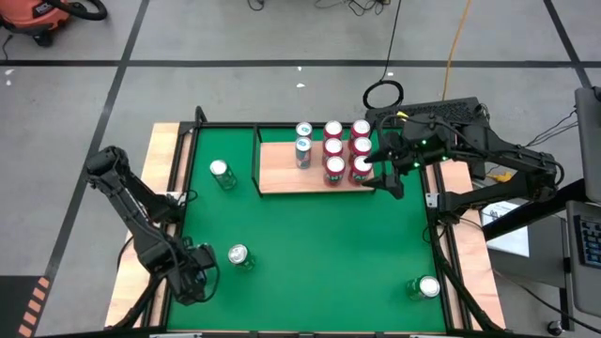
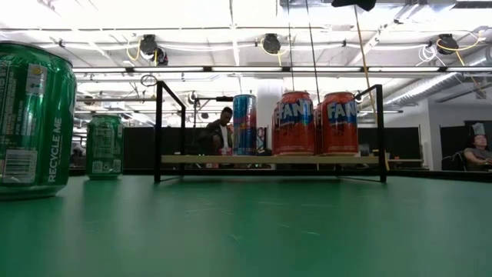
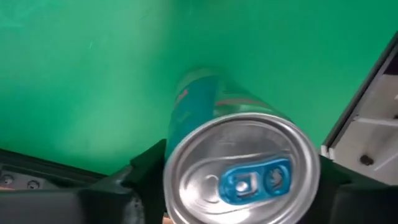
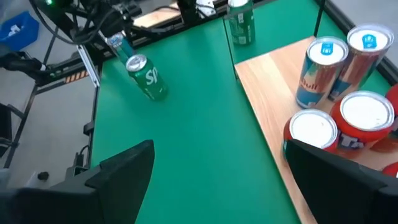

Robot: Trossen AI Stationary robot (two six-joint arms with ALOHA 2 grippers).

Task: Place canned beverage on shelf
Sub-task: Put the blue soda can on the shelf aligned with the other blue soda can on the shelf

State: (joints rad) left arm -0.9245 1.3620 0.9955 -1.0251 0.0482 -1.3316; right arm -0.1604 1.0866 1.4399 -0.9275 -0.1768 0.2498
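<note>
A slim teal can point(image 3: 239, 174) with a blue tab stands on the green table near its left front corner, next to a green Sprite can point(image 1: 238, 255). My left gripper point(image 1: 192, 274) is over it, pointing down and shut on it; in the high view the gripper hides the can. In the right wrist view the teal can point(image 4: 118, 45) shows below that gripper. The shelf point(image 1: 282, 174), a light-wood board with a black rail, holds several red Fanta cans and blue cans. My right gripper point(image 1: 390, 178) hovers open above the shelf's right end, touching nothing. My left gripper has the teal can between its two fingers, one on each side of the can's wall just under the top rim point(image 3: 173, 163). The fingers come from above, pointing down. The can is upright, and its foot appears to rest on the table.
A second green can point(image 1: 221, 172) stands left of the shelf, and another can point(image 1: 427, 286) near the table's right front corner. The board's left part point(image 4: 273, 81) is bare. Open green table lies between the left gripper and the shelf.
</note>
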